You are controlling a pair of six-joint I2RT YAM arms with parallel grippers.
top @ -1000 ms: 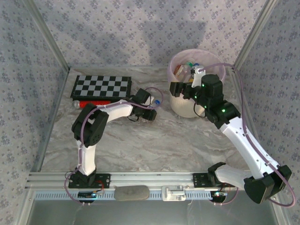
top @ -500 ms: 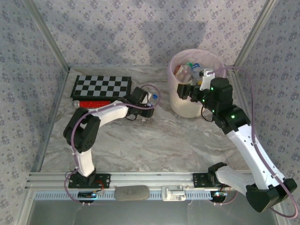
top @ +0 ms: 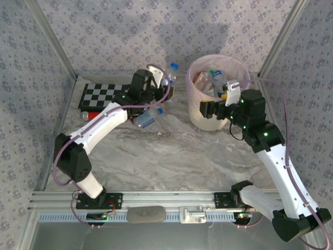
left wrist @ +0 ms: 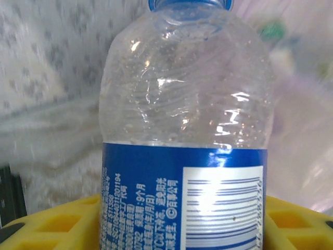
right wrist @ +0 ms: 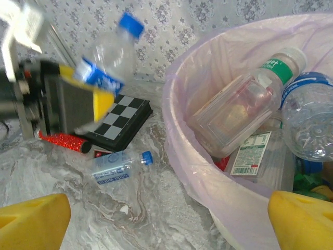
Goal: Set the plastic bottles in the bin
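Clear plastic, blue label: this bottle (left wrist: pixel 182 104) stands cap-up in the left pincer (left wrist: pixel 182 223). The pincer is clenched on its labelled waist between yellow fingers (left wrist: pixel 47 225), a low grip that leaves the neck free.
Where it hangs: above the far side of the desk (top: pixel 171 156), between the chessboard (top: pixel 101 94) and the bin (right wrist: pixel 179 140), short of the rim. I judge it to be mid-carry.
Second bottle (right wrist: pixel 115 167): on its side on the marble near the chessboard, probably the next pick.
Bin contents: several bottles (right wrist: pixel 239 109) heaped inside the pink liner. The mouth is wide, so a drop needs little aim.
Right pincer (right wrist: pixel 169 219): released, fingers spread, empty. It hovers at the bin's near rim and could crowd the incoming arm.
Red stick (right wrist: pixel 62 141): beside the chessboard, not a bottle, best left.
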